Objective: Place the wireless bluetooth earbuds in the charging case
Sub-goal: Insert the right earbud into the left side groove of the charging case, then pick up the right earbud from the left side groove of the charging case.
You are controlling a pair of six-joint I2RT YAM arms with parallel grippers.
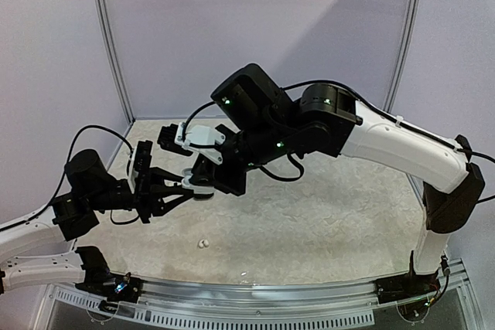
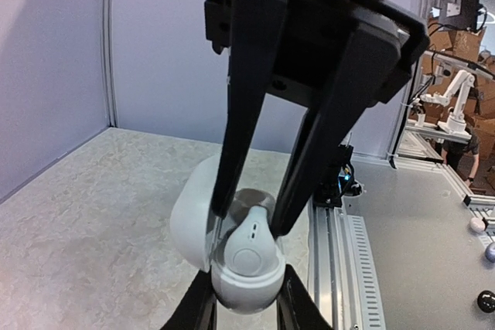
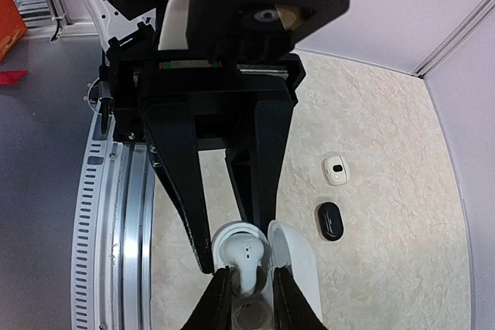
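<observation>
Lavender walls box in a mottled cream bench edged by a slotted metal rail. Above it the left claw is closed around an open white case, while the right claw straddles a white bud at the case's mouth. A loose white bud and a black case lie near each other on the bench.

Charging case cut by right-wrist view's edge; white bud too small.

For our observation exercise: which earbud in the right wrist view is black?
None; the black thing on the table is a case; the loose earbud beside it and the earbud at the case are white.
</observation>
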